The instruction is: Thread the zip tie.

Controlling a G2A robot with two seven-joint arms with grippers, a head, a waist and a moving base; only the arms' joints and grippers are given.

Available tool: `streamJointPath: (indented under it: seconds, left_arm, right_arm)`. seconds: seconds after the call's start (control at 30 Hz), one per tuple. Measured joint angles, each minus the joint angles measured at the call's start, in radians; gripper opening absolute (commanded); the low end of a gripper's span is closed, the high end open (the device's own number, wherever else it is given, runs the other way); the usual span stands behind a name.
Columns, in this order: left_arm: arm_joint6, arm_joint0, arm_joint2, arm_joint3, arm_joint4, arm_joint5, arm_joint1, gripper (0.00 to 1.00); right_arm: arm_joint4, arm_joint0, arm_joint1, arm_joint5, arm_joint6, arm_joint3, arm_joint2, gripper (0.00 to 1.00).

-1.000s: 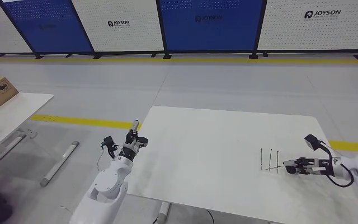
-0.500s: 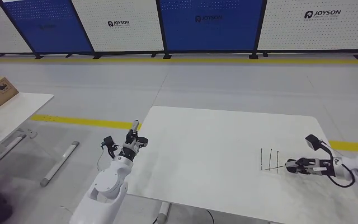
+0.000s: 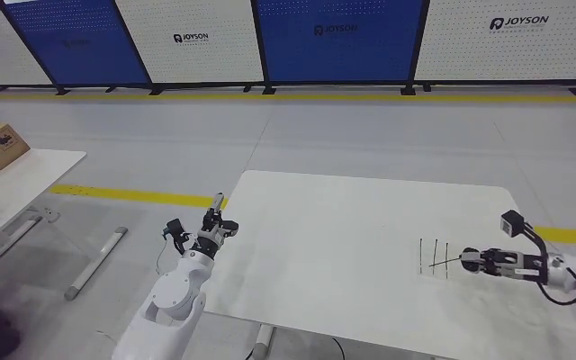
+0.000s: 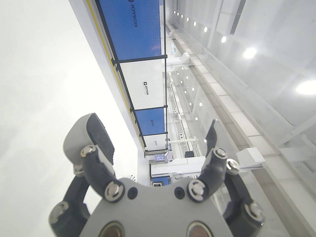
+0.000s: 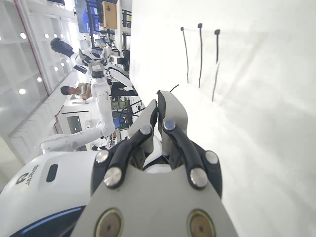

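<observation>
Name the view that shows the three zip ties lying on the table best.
Right wrist view: the zip ties lie side by side, heads distinct. In the top view they are faint thin lines.

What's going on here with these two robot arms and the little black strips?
The right tool is pinched shut on a thin black zip tie, its end poking out toward three more zip ties that lie straight, side by side, on the white table. The left tool hangs open at the table's opposite edge, holding nothing. No tie looks threaded yet.
</observation>
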Motion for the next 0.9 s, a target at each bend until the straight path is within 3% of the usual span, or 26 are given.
streamJointPath:
  seconds: [0.2, 0.3, 0.57, 0.63, 0.8, 0.9]
  left_arm:
    - [0.0, 0.0, 0.0, 0.0, 0.0, 0.0, 0.0, 1.0]
    - [0.0, 0.0, 0.0, 0.0, 0.0, 0.0, 0.0, 1.0]
    - [0.0, 0.0, 0.0, 0.0, 0.0, 0.0, 0.0, 1.0]
    - [0.0, 0.0, 0.0, 0.0, 0.0, 0.0, 0.0, 1.0]
    - [0.0, 0.0, 0.0, 0.0, 0.0, 0.0, 0.0, 1.0]
    - [0.0, 0.0, 0.0, 0.0, 0.0, 0.0, 0.0, 1.0]
  right_arm:
    - [0.194, -0.113, 0.054, 0.0, 0.0, -0.156, 0.093, 0.0]
    - [0.227, -0.146, 0.07, 0.0, 0.0, -0.18, 0.112, 0.0]
    - [0.222, -0.148, 0.068, 0.001, -0.005, -0.183, 0.11, 0.0]
    - [0.225, -0.167, 0.063, 0.003, -0.045, -0.215, 0.107, 0.0]
    - [0.369, -0.186, 0.038, 0.0, -0.078, -0.294, 0.112, 0.0]
    - [0.367, -0.181, 0.015, 0.0, -0.132, -0.361, 0.092, 0.0]
